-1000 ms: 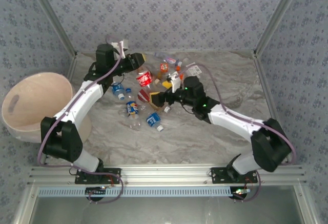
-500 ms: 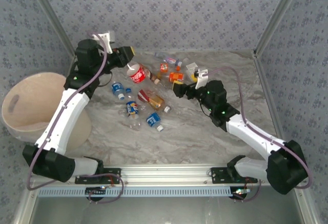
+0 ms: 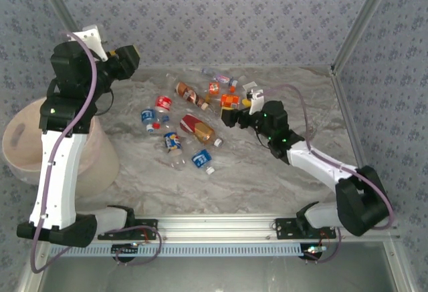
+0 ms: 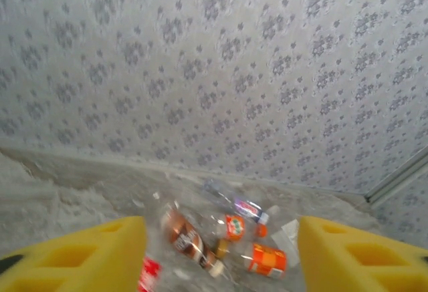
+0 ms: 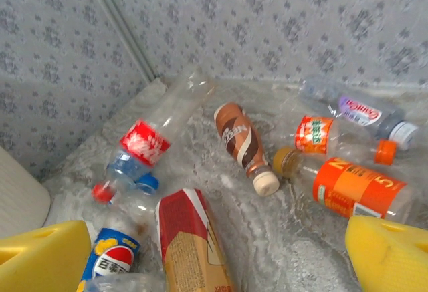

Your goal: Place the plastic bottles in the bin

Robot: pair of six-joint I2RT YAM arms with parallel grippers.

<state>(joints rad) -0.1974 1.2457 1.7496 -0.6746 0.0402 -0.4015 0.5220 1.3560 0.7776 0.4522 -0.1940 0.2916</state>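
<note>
The left gripper had just opened, empty, and its red-labelled bottle lay on the table, missing the bin.

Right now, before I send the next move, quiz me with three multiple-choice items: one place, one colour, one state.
1. Where is the bin?
A. at the far left
B. far right corner
C. between the arm bases
2. What colour is the cap on the brown-labelled bottle?
A. green
B. cream-white
C. blue
3. The left hand is:
A. shut on a bottle
B. open, empty
C. gripping a rim
Answers: 1 A, the top view shows it leftmost; 2 B, the right wrist view shows a pale cap; 3 B, its yellow fingers stand apart, nothing between.
</note>
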